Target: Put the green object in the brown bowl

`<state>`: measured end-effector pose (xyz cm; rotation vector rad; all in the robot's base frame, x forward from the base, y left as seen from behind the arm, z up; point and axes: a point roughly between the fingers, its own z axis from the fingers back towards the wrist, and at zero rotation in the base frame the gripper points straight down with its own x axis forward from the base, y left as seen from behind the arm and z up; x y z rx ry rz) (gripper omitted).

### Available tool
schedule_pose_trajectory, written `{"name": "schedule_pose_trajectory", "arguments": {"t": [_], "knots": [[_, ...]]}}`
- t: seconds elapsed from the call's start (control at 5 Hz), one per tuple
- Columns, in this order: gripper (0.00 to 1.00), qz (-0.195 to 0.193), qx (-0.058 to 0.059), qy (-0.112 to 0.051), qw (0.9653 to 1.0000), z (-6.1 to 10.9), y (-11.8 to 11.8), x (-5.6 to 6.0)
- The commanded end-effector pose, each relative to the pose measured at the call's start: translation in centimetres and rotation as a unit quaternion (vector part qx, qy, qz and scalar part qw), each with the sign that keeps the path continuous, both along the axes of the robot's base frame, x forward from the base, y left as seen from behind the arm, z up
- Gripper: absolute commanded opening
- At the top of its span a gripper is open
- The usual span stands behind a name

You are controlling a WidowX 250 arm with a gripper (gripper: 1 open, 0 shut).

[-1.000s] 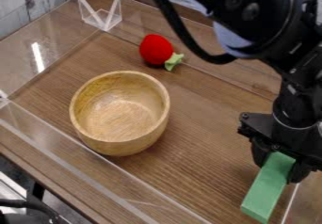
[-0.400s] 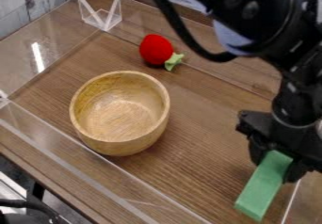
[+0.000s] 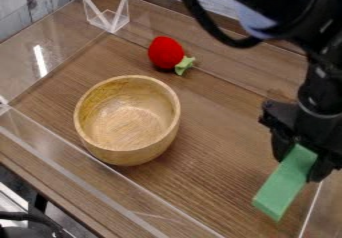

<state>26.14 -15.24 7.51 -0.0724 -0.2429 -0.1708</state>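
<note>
The green object (image 3: 286, 184), a long flat light-green block, hangs tilted at the lower right, its top end between the black fingers of my gripper (image 3: 305, 154), which is shut on it. Its lower end sits close above the wooden table near the front right. The brown bowl (image 3: 127, 118), round light wood with thick walls, rests empty at centre left, well to the left of the gripper. The black arm reaches down from the upper right.
A red strawberry-like toy with green leaves (image 3: 167, 53) lies behind the bowl. A clear plastic stand (image 3: 106, 15) is at the back left. Clear low walls (image 3: 80, 192) border the wooden table along its front and left edges.
The gripper with the green block has shifted slightly to the right and lifted a little. The bowl and the red toy have not moved.
</note>
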Motion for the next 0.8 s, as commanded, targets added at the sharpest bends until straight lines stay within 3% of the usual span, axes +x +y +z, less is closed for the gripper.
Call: {"name": "schedule_pose_trajectory", "arguments": {"t": [0.0, 0.2, 0.4, 0.6], "knots": [[0.00, 0.003, -0.012, -0.045, 0.9989, 4.7, 1.4, 0.8], [0.00, 0.022, -0.010, -0.057, 0.9981, 7.2, 4.2, 0.6], [0.00, 0.078, -0.008, -0.058, 0.9952, 8.7, 7.4, 0.0], [0.00, 0.107, -0.019, -0.051, 0.9928, 8.2, 6.0, -0.3]]}}
